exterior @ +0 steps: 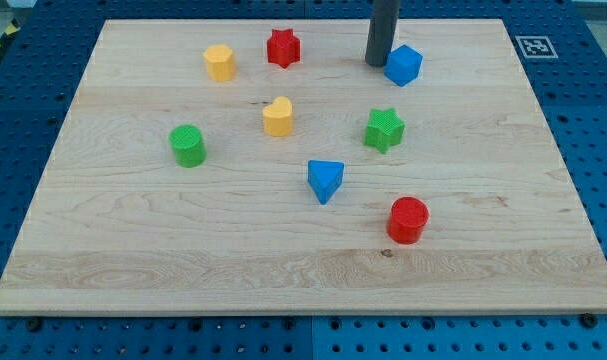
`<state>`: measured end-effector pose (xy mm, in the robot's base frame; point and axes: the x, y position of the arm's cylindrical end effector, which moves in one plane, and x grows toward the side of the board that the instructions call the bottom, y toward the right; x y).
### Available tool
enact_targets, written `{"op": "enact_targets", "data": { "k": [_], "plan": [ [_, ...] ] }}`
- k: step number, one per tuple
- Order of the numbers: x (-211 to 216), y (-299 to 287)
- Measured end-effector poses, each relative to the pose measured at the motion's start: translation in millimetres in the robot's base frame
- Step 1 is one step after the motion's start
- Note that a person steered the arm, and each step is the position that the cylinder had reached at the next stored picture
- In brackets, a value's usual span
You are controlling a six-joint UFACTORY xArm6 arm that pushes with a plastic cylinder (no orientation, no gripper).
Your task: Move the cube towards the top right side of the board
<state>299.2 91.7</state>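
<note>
A blue cube (404, 65) sits near the top of the wooden board (133, 250), right of the middle. My tip (378, 63) rests on the board just left of the blue cube, touching or nearly touching its left side. The dark rod rises straight up out of the view's top.
A red star (282, 47) and a yellow hexagon (220, 62) lie at the top left. A yellow heart (278, 116), a green star (384, 129), a green cylinder (188, 146), a blue triangle (325, 180) and a red cylinder (408, 219) lie lower down. Just outside the board's top right corner is a marker tag (534, 46).
</note>
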Motion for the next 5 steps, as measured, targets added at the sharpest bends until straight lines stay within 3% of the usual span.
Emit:
{"op": "enact_targets", "data": {
  "k": [5],
  "plan": [
    [33, 24]
  ]
}}
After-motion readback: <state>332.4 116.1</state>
